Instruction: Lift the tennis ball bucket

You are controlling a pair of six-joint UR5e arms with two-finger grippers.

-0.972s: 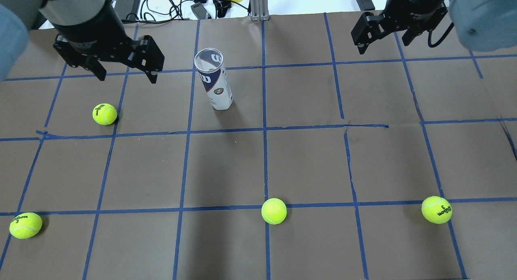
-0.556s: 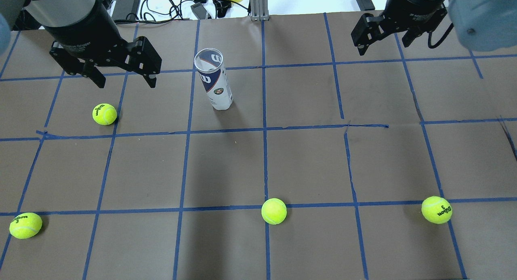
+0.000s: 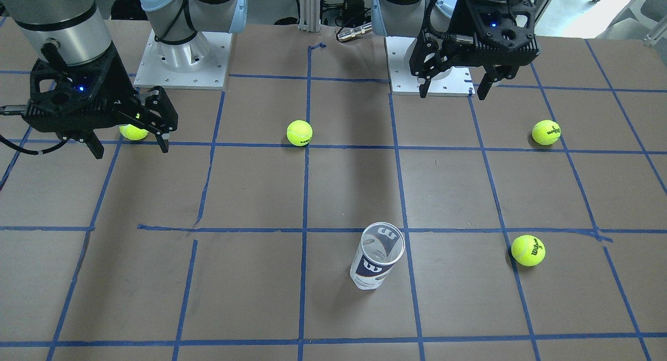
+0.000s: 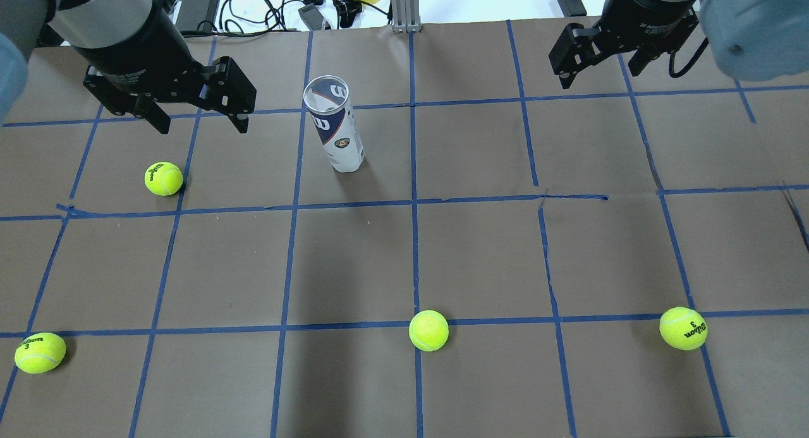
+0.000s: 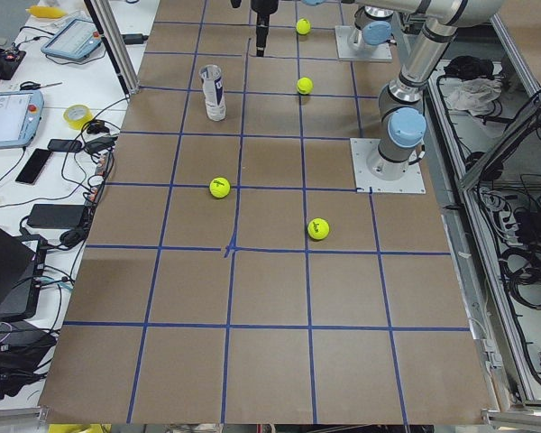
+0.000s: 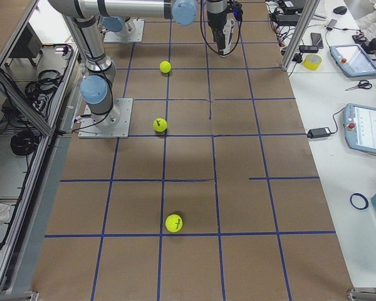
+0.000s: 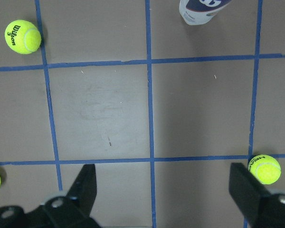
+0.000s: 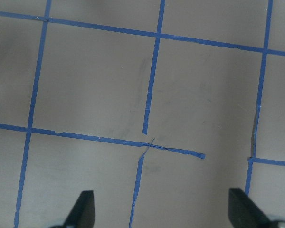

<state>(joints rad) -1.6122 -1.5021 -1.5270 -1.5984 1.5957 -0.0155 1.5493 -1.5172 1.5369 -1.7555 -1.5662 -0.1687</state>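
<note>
1. The left end effector (image 4: 201, 126) is seen above the far left of the desk (image 4: 480, 255). Its two black, angular fingers are spread wide, and nothing is held or touched by them.
2. Just nearer than it, a fuzzy yellow-green ball (image 4: 164, 178) with dark lettering is found on the brown paper; a second lettered ball (image 4: 40, 352) lies at the near-left corner.
3. The tennis ball bucket (image 4: 338, 134) is stood upright and free on the desk, right of the left end effector and left of the centre line. It is a slim, clear plastic cylinder, open at the top, wrapped in a glossy white and navy label with a round emblem.
4. A plain-faced ball (image 4: 428, 330) rests on the centre tape line, well apart from the bucket.
5. The right end effector (image 4: 599, 71) is held above the far right, its fingers equally wide apart and empty.
6. A last ball (image 4: 683, 328), marked with a "3", sits near-right on the matte paper, which is crossed by a blue tape grid (image 4: 287, 204).
</note>
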